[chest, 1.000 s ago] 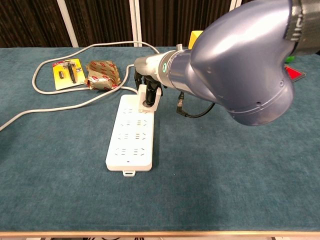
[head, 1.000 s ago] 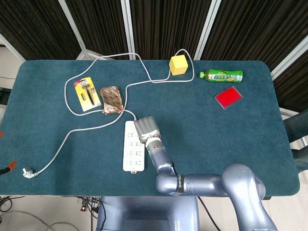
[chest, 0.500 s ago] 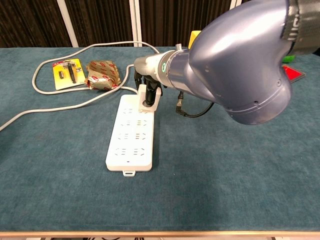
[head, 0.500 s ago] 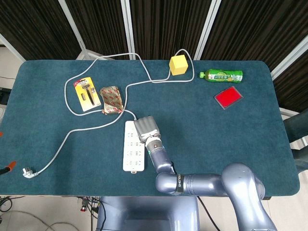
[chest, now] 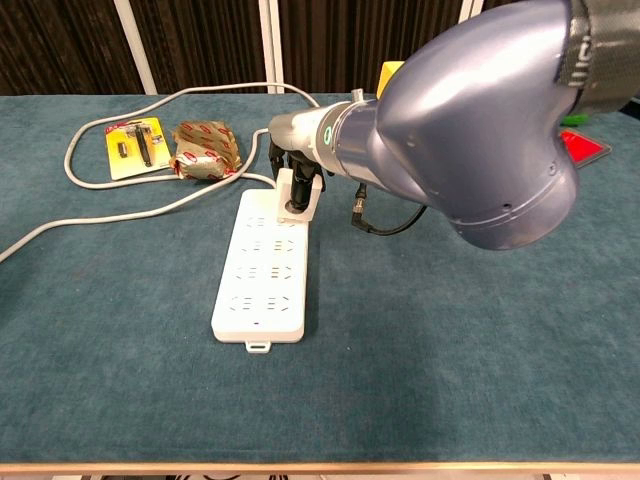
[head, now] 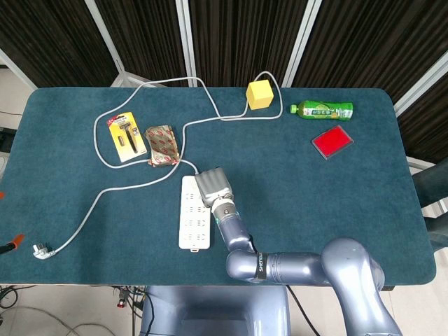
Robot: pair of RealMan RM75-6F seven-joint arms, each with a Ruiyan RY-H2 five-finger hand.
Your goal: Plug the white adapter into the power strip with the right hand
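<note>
Your white adapter (chest: 298,194) sits at the far end of the power strip (chest: 264,268), right on top of its last row of holes. It stands up straight and touches the strip. You cannot tell from these pictures if its pins are all the way in.

Your right hand (chest: 291,160) is wrapped around the adapter from above and holds it. Dark fingers (chest: 302,169) press on its sides. In the head view the back of your right hand (head: 213,186) covers the adapter, so you only see it from the chest view. Your big gray arm (chest: 470,130) reaches across from the right side and fills much of the chest view.

Only the fingertips of your left hand show, at the left edge of the head view.

The power strip (head: 194,212) lies flat on the blue table (head: 315,203), with its long side pointing away from you. Its gray cord (head: 126,186) runs off to the left and ends in a plug (head: 43,250) near the front left edge.

Just past the strip there is a small wrapped packet (head: 162,145). Beside it lies a razor on a yellow card (head: 127,137). Far back on the table you have a yellow block (head: 259,94), a green bottle (head: 323,110) lying on its side, and a red box (head: 332,142).
</note>
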